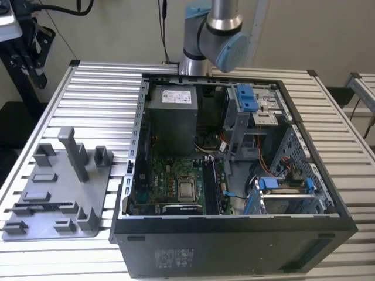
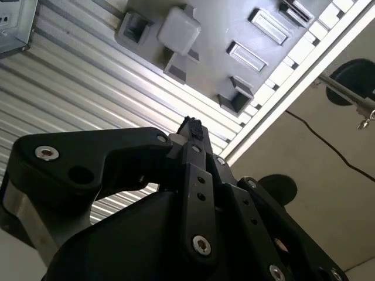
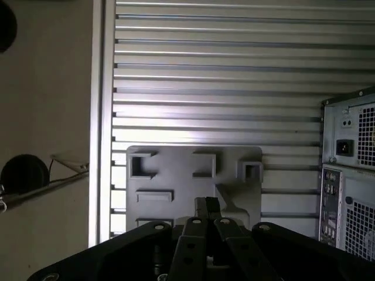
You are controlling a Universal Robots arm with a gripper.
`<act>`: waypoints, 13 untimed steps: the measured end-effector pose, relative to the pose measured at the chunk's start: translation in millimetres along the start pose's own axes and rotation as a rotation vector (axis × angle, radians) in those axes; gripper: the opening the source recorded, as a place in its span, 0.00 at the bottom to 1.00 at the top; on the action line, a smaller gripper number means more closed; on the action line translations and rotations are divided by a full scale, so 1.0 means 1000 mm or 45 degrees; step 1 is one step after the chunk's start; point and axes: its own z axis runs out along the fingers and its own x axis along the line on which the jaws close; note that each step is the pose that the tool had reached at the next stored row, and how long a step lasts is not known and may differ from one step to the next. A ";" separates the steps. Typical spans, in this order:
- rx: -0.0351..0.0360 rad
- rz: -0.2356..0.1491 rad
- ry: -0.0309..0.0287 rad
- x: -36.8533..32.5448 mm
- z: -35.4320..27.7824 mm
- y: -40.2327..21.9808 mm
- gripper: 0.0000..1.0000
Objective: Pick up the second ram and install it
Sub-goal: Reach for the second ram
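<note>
Both fingers (image 3: 201,205) high above second ram (image 1: 45,206)

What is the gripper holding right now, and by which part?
Nothing: in the second wrist view the gripper has its jaws together with nothing between them.

Arm (image 1: 202,38): grey-silver cast joint housings, two pale blue end caps (image 1: 232,55), polished silver tube section (image 1: 225,10) above. Gripper (image 2: 192,125): matte black throughout, flat rounded linkage bars (image 2: 196,193) overlapping one another. Silver screw heads (image 2: 47,153) at the pivots in both wrist views. Brushed bare-metal piece (image 2: 17,216) under one link.
</note>
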 end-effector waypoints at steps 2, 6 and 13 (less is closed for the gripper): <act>0.0000 0.000 0.0001 0.0059 0.0000 0.0001 0.11; 0.0000 0.000 0.0000 0.0169 0.0002 0.0001 0.11; -0.0002 0.000 0.0000 0.0181 0.0001 -0.0016 0.11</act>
